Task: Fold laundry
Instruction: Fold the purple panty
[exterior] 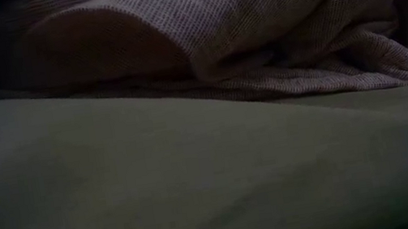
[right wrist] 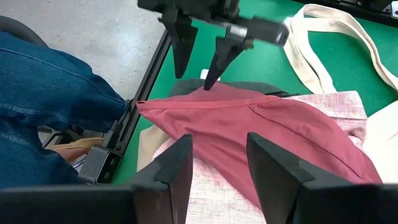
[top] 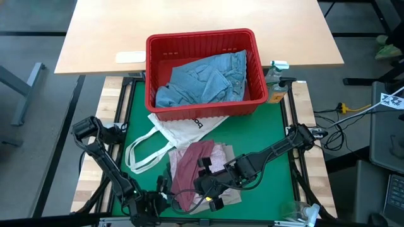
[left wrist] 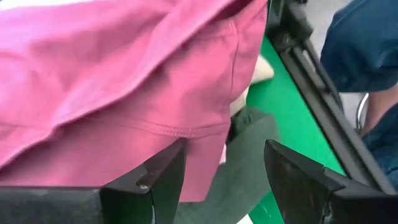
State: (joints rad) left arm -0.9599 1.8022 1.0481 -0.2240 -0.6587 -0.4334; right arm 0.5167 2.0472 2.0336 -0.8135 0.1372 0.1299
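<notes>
Pink top [right wrist: 261,134] lies bunched; left claw [right wrist: 200,46], spread at its hem, should pinch the hem only; right claw [right wrist: 217,168] hovers spread.

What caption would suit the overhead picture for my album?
Two robot arms meet over a pink top on green matting, denim jeans waiting in a red basket behind.

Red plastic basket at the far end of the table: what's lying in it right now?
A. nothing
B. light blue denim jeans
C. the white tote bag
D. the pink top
B: in the high view, crumpled light blue denim jeans fill the red plastic basket, while the white tote bag and pink top lie outside it on the green mat.
</notes>
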